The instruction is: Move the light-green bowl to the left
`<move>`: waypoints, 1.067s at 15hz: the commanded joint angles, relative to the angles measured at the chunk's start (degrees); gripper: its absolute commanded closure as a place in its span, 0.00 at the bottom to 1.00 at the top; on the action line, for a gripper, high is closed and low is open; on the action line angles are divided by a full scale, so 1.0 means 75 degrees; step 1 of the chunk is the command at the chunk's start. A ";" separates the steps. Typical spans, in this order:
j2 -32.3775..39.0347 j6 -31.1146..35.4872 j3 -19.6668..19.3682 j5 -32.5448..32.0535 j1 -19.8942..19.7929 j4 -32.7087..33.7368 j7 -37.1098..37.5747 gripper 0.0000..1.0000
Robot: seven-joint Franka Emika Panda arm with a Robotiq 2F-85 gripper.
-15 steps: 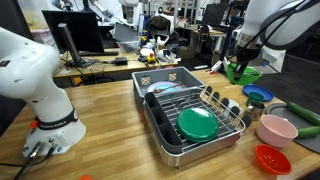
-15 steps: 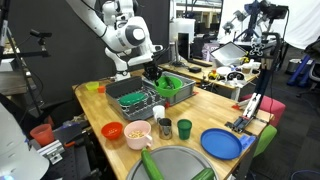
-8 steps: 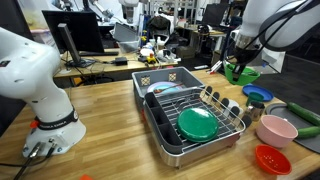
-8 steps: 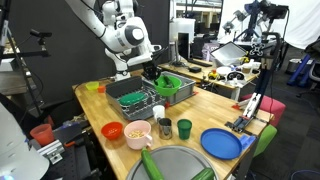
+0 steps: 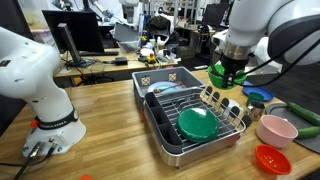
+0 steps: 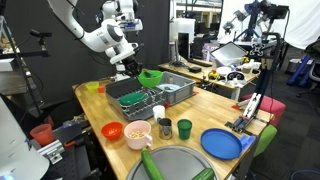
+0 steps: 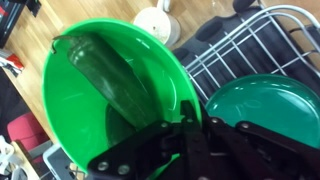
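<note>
The light-green bowl (image 5: 221,75) hangs in the air, held by its rim in my gripper (image 5: 232,70), above the right end of the dish rack (image 5: 163,137). In an exterior view the light-green bowl (image 6: 150,77) hovers over the rack's far end, with the gripper (image 6: 135,69) at its side. In the wrist view the light-green bowl (image 7: 100,95) fills the left half, and the gripper (image 7: 195,128) is shut on its rim. A dark green vegetable shows inside the bowl.
A dark green flat dish (image 5: 197,123) lies in the rack and also shows in the wrist view (image 7: 265,105). A pink bowl (image 5: 276,130) and a red bowl (image 5: 272,158) sit to the right. A blue plate (image 6: 221,143) and cups (image 6: 166,126) stand nearer the front.
My gripper has carried the light-green bowl from the far side of the table to above the dish rack, leftward in both exterior views. The rest has not moved.
</note>
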 commanded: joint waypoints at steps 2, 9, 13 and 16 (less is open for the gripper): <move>-0.0893 0.0442 0.0513 -0.0097 -0.0049 -0.0932 -0.0551 0.99; -0.1221 0.0824 0.0722 -0.0019 -0.0090 -0.1297 -0.1259 0.96; -0.1159 0.0823 0.0745 -0.0020 -0.0084 -0.1278 -0.1229 0.96; -0.1146 0.0796 0.0785 -0.0132 -0.0050 -0.1284 -0.1355 0.99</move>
